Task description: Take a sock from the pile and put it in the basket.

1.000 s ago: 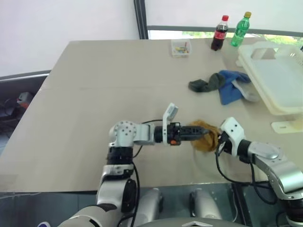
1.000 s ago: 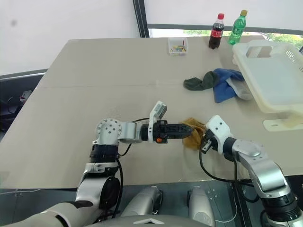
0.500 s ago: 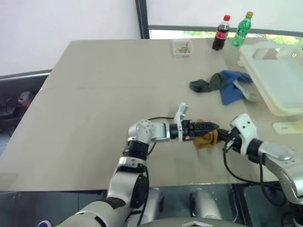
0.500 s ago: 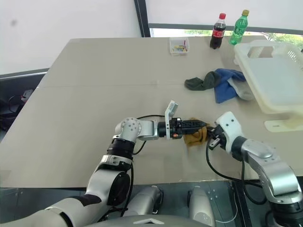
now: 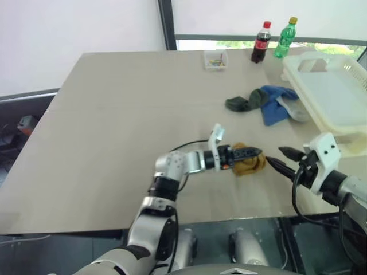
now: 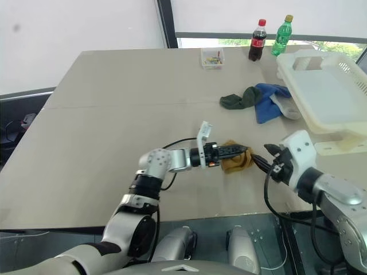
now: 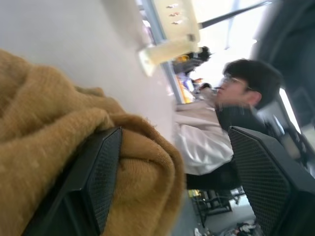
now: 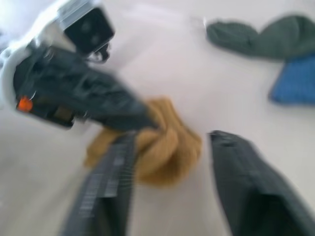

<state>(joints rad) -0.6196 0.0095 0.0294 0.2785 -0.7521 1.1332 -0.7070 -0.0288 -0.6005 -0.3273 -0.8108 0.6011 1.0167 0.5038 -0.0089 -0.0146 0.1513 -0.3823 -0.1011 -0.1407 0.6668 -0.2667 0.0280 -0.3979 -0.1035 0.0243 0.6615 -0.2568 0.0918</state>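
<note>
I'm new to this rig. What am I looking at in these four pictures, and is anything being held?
A two-armed humanoid robot works at a table. The two wide pictures come from its head camera, looking down. The other two come from a camera on each wrist, looking along that gripper's black fingers. On the table lie a pile of socks, a cream basket, two bottles and a small clear box. A mustard sock lies apart, near the robot. The left gripper is open, with that sock draped over one finger. The right gripper, also open, hovers beside it. Nothing is clamped. The left wrist picture also catches a person.
</note>
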